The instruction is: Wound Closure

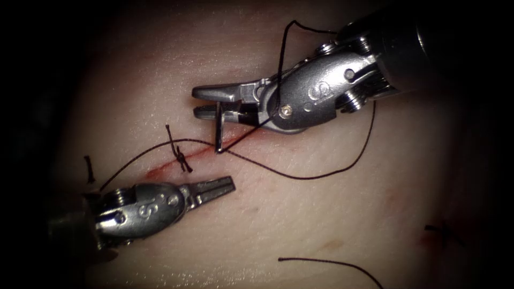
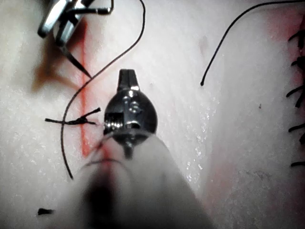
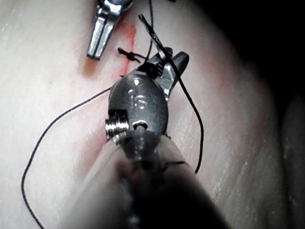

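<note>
Right tool: the right arm's tool (image 1: 214, 101) comes in from about 2 o'clock in the endoscope view; its jaws stand slightly parted, and the needle (image 1: 219, 127) sits between them, gripped near one end of its curve.
Needle: it hangs down from the jaws toward the cut (image 1: 182, 159), its lower end free above the tissue (image 1: 332, 214), with the thread coming off it; whether the tip is in the tissue I cannot tell (the point is too small to read).
Left tool: the left arm's tool (image 1: 217, 187) enters from about 8 o'clock, jaws closed together and holding nothing, hovering just beside the cut at its 5 o'clock side.
Thread: dark, thin thread (image 1: 342, 168) runs from the needle in a wide loop toward 3 o'clock and up past the right tool's wrist; another run crosses the cut and trails toward 8 o'clock.
Done so far: one knot (image 1: 181, 155) with short upright tails sits across the cut, so I judge one stitch finished.
Left to do: the cut beside the needle looks open and red, so more stitches seem needed.
Loose ends: a cut thread end (image 1: 89, 168) lies near 9 o'clock, and a longer loose strand (image 1: 332, 263) at 5 o'clock.
Materials: the tissue is pale, moist and faintly glossy, with red fluid along the cut; the tools are smooth polished metal with ridged jaw faces; the needle is a slim dark steel curve.
</note>
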Available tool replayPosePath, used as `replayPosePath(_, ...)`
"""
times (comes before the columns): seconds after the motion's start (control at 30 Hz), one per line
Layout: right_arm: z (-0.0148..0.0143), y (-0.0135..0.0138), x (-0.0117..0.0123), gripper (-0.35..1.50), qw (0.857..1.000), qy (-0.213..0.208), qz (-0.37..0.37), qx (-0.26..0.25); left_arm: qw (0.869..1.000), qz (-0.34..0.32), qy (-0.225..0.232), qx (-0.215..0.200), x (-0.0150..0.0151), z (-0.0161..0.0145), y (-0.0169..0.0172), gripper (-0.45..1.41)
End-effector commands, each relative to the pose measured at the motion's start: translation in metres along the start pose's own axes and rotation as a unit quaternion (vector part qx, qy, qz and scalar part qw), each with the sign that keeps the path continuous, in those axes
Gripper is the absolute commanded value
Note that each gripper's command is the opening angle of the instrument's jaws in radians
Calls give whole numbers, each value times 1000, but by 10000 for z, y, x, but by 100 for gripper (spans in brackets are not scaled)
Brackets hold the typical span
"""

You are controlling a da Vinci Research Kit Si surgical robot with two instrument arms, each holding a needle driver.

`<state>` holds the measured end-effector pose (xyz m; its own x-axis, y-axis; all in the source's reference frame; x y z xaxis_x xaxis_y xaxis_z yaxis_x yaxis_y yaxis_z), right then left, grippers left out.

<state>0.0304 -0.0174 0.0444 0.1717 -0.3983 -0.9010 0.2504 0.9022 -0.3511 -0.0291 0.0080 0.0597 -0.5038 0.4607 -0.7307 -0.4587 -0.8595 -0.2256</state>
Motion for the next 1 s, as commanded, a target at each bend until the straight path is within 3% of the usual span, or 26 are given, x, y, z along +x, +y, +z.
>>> replayPosePath(0.03, 14, -9, -6, -35, 1000, -1, -16, 6, 1000, 29, -4, 4, -9, 10, 9, -45)
replayPosePath(0.33, 28, -12, -11, -35, 999, -4, -38, 12, 999, 38, -14, 18, -10, 17, 4, -45)
replayPosePath(0.6, 8, 8, 1, -35, 999, 11, -25, -21, 999, 31, -15, 29, -12, -5, -1, -40)
replayPosePath(0.63, 3, 10, 5, -35, 999, 14, -23, -28, 998, 25, -21, 57, -11, -20, -8, -28)
replayPosePath(0.77, -6, 9, 9, -35, 999, 19, -22, -39, 993, 18, -59, 104, -20, -52, -23, 41)
replayPosePath(0.93, -5, 4, 7, -35, 999, 18, -24, -41, 981, 16, -109, 157, -37, -71, -45, 94)
replayPosePath(1.0, -3, 2, 8, -35, 999, 18, -26, -42, 978, 23, -134, 159, -46, -68, -49, 103)
